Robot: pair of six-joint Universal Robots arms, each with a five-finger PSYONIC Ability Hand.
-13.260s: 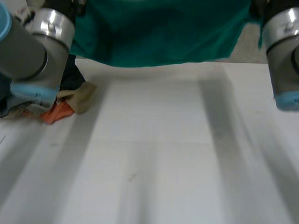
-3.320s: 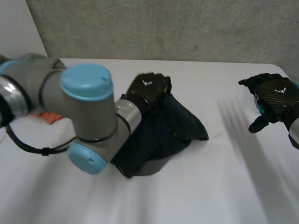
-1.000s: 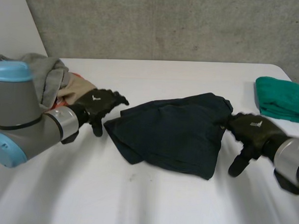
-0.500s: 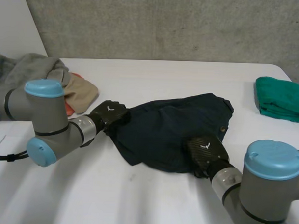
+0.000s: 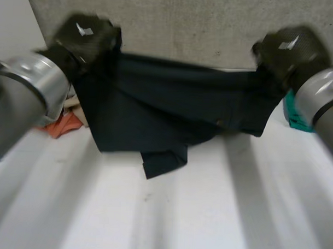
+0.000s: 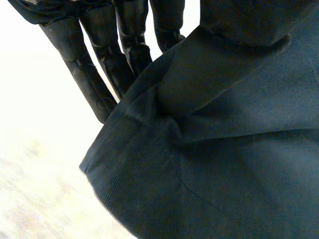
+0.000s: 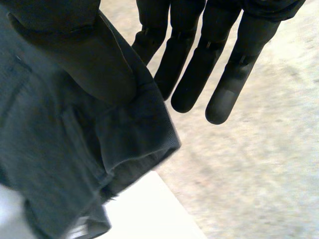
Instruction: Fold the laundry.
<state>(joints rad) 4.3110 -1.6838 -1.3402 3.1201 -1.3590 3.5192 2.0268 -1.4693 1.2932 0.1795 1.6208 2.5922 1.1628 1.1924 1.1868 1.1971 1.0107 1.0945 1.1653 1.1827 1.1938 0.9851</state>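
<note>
Stretching out bare and white nearest the camera, the table (image 5: 168, 223) has a dark blue garment (image 5: 172, 103) hanging above its middle, lifted clear of the surface and spread wide like a curtain. The garment's lowest flap dangles just over the tabletop, and its top edge runs taut between the two hands. On the table's left side, partly behind the hanging cloth, lies an orange cloth (image 5: 60, 126), and at the table's right edge a green cloth (image 5: 291, 115) peeks out beside the right arm (image 5: 320, 102). Higher above the table, the left arm (image 5: 25, 92) reaches up to the left hand (image 5: 85, 37), which holds the garment's upper left corner. In the left wrist view its straight fingers (image 6: 84, 74) lie behind the hem while the thumb presses the fabric against them, so the cloth is pinched. The right hand (image 5: 289, 49), raised to the same height over the table's right side, grips the garment's upper right corner. The right wrist view shows its thumb clamping a bunched fold of the fabric against long straight fingers (image 7: 194, 74), with a corner of the table below them. Beyond the table's far edge stands a grey wall (image 5: 186, 27).
</note>
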